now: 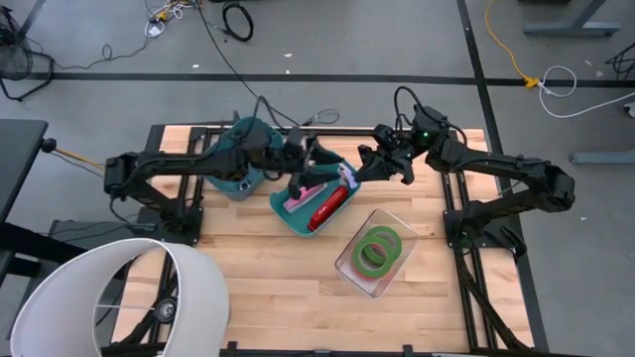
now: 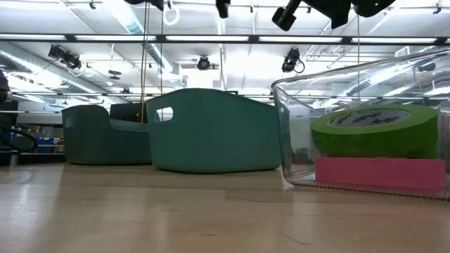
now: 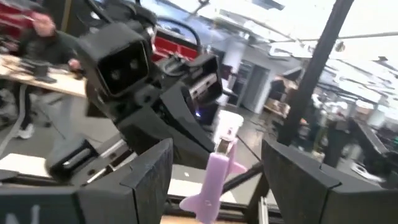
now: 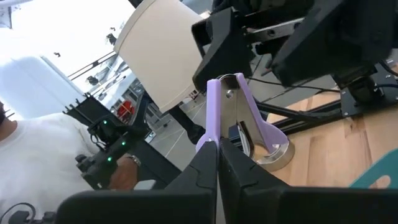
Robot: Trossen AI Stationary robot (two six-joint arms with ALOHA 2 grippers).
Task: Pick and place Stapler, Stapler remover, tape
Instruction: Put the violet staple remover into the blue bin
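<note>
The purple stapler remover (image 4: 221,106) sits in my shut right gripper (image 4: 216,163), above the far right corner of the middle teal bin (image 1: 288,220). In the high view it shows as a small purple piece (image 1: 346,178) between the two grippers. My left gripper (image 3: 214,186) is open, one finger on either side of the remover (image 3: 214,180) without touching it. A red stapler (image 1: 329,206) and a pink one (image 1: 301,194) lie in that bin. Green tape rolls (image 1: 380,248) lie flat in a clear container (image 1: 347,263); the low view shows a green roll (image 2: 373,130) on a pink one (image 2: 380,172). My right gripper pinches one purple arm of the stapler remover (image 4: 211,134) between its two fingers (image 4: 193,171). The remover sticks out beyond the fingertips toward the left gripper, lifted clear of bin and table. Its other purple arm (image 4: 270,134) flares free to the side.
A second teal bin (image 1: 243,178) stands under the left arm, toward the table's far left. A large white lampshade (image 1: 129,297) covers the near left corner. A person in a white shirt (image 4: 37,168) shows beyond the table. Bare wood lies along the near edge (image 1: 298,307).
</note>
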